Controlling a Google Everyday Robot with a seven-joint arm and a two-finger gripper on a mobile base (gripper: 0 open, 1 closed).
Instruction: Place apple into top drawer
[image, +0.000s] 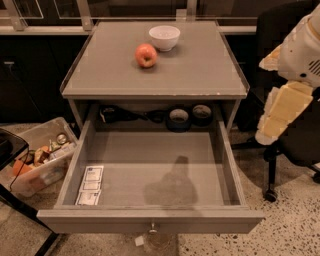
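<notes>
Apples number just one: the apple (146, 55), round and smooth, red-orange with a paler yellowish patch, sits on the grey tabletop (200, 70) near its middle. It is just beside one white bowl (164, 37), glossy, round and wider than the apple. One top drawer (200, 220) stands open below, wide and shallow, matte grey with flat walls and one small metal knob (152, 229) on its front. Three white paper packets (89, 186) lie flat in a row at its front left corner, and a soft shadow falls on its floor. Behind it, under the tabletop, two dark tape-like rolls (178, 118) rest side by side. One clear plastic bin (30, 182) of mixed items stands on the speckled floor at left. The gripper (281, 112), blocky, cream and white, hangs at the right edge beside the drawer, well apart from the apple; it is spread wide open.
</notes>
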